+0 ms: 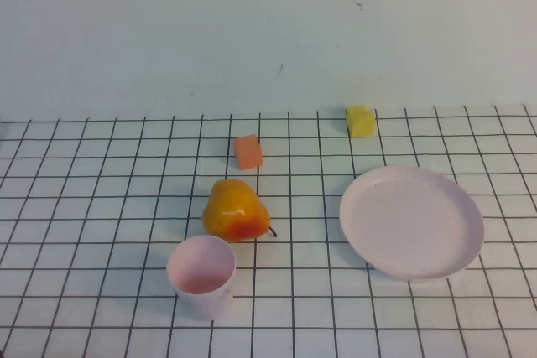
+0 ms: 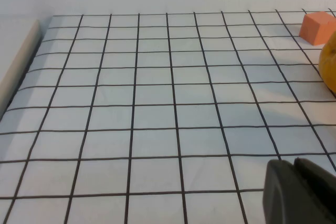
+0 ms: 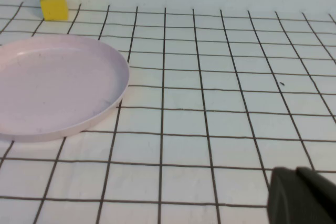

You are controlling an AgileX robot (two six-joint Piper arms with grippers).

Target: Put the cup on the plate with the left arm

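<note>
The pale pink cup (image 1: 201, 275) stands upright on the gridded table at the front left, just in front of an orange-yellow pear (image 1: 236, 210). The round pale pink plate (image 1: 411, 220) lies empty at the right; it also shows in the right wrist view (image 3: 52, 85). Neither arm shows in the high view. My left gripper (image 2: 295, 167) is shut and empty over bare table, left of the pear's edge (image 2: 329, 69); the cup is out of its view. My right gripper (image 3: 296, 174) is shut and empty, over the table to the right of the plate.
An orange cube (image 1: 247, 152) sits behind the pear and shows in the left wrist view (image 2: 317, 27). A yellow cube (image 1: 361, 121) sits behind the plate and shows in the right wrist view (image 3: 54, 4). A pale wall bounds the table's back.
</note>
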